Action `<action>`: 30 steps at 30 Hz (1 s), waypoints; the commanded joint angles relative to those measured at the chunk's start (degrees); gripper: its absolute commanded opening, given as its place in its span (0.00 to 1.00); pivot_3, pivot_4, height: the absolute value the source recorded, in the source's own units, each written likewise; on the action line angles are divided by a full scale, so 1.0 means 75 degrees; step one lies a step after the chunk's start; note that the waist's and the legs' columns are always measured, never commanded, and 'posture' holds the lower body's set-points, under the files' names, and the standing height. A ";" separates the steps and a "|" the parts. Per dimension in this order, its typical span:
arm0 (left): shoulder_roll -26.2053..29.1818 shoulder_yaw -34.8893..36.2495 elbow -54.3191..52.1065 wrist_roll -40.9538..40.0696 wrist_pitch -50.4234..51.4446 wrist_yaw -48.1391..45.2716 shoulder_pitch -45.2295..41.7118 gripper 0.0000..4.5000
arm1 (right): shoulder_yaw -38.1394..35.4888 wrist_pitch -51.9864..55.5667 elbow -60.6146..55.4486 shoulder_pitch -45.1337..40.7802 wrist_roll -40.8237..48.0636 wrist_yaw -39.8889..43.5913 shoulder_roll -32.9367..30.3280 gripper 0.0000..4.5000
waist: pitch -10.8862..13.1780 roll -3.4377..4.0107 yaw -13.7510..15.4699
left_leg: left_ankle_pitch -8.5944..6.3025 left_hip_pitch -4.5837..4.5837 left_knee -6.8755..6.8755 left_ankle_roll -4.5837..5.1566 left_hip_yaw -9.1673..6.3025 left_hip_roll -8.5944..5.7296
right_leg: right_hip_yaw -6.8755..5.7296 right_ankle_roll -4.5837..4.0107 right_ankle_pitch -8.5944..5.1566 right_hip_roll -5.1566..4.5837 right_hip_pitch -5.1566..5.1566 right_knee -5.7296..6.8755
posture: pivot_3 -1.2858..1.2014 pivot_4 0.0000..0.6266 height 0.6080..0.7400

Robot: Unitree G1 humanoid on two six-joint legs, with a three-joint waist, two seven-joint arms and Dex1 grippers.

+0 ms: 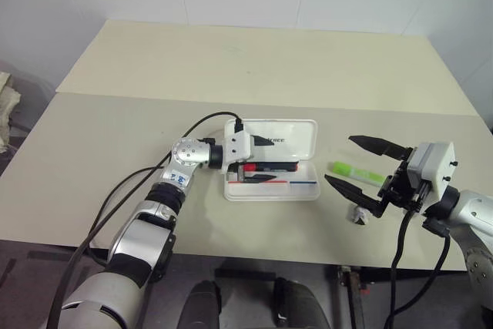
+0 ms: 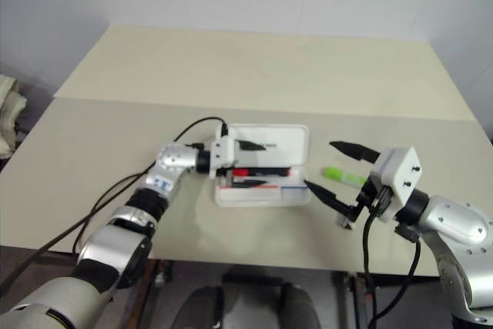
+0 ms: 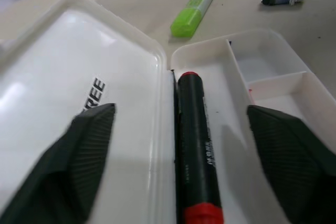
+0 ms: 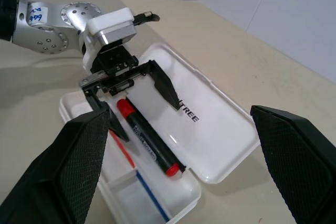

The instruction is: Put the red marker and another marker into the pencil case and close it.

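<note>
The left pincer (image 1: pixel 260 159) hides part of the red marker (image 1: pixel 269 167); case lettering reads only partly.

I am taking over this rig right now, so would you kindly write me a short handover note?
Left gripper: open over the white hard plastic pencil case, holding nothing.
Right gripper: open, empty, hovering beside the stubby lime-green marker.
The slim red-and-black marker lies in the case's tray, next to the hinge; the lid lies open flat.
The green marker lies on the beige table, to the right of the case; a small dark grey lump lies near it.
Done: red marker in.
Left: green marker in, lid shut.
</note>
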 commanded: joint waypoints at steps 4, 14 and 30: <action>-0.0134 0.0317 -0.1509 -0.1098 0.0957 -0.0900 0.0358 0.99 | 0.0179 -0.0290 0.0774 -0.0562 -0.0009 0.0709 -0.0276 1.00 | 0.0000 0.0000 -0.0009 | 0.0000 -0.0001 0.0002 0.0000 -0.0001 0.0000 | 0.0000 0.0000 0.0000 0.0000 0.0000 0.0005 | 0.52 0.24 1.00; 0.0568 0.0400 -0.3321 -0.1521 0.1288 -0.1325 0.1284 0.99 | 0.0518 -0.0587 0.3010 -0.1751 -0.0280 0.2070 -0.0753 1.00 | 0.0000 0.0001 -0.0033 | 0.0005 0.0010 0.0009 0.0002 0.0000 0.0000 | 0.0004 -0.0001 0.0000 0.0000 0.0000 0.0026 | 0.52 0.24 1.00; 0.3106 0.1451 -0.7533 -0.3237 0.3871 -0.1613 0.3104 0.99 | 0.2060 -0.3003 0.9556 -0.4735 -0.2500 0.4342 -0.0961 1.00 | 0.0009 0.0017 -0.0203 | 0.0010 0.0020 0.0003 -0.0007 0.0005 0.0001 | 0.0014 0.0003 0.0002 0.0002 -0.0001 0.0032 | 0.52 0.24 1.00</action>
